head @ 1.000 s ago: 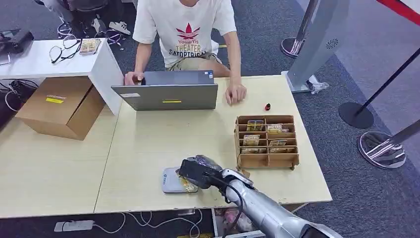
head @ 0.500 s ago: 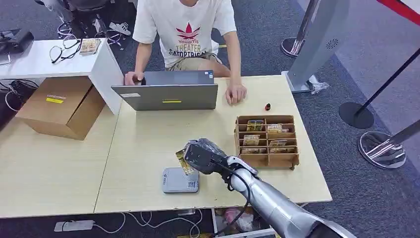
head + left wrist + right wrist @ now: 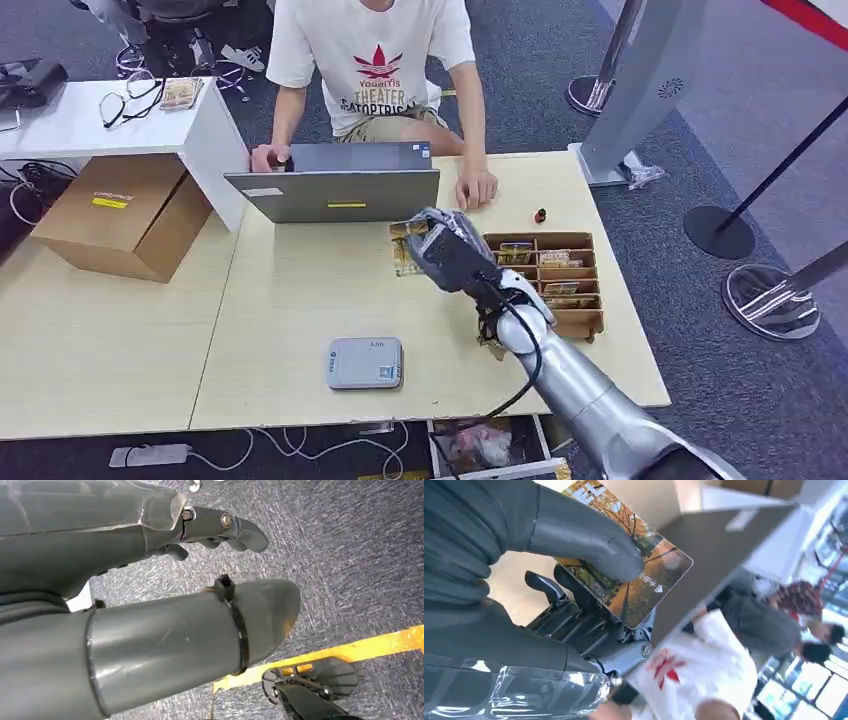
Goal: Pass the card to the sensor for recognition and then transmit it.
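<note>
My right hand [image 3: 446,250] is raised over the middle of the table, just in front of the laptop, and pinches a card [image 3: 405,247] with an autumn-tree picture. In the right wrist view the thumb [image 3: 589,542] presses the card [image 3: 634,580] against the darker fingers behind it. The grey card sensor [image 3: 365,362] lies flat near the table's front edge, well behind the hand. A person in a white T-shirt [image 3: 370,55] sits across the table with one hand [image 3: 476,188] on the tabletop close to my card. My left hand [image 3: 150,630] hangs over grey carpet, holding nothing.
A wooden card rack [image 3: 545,280] with several cards stands right of my right hand. An open laptop [image 3: 335,190] faces the person. A small red item [image 3: 541,215] lies near the rack. A cardboard box [image 3: 120,215] and a white side table [image 3: 120,125] are at left; stanchion bases [image 3: 770,300] at right.
My right hand lifted the card off the sensor near the front edge and carried it forward and right, up toward the laptop and the person's hand.
</note>
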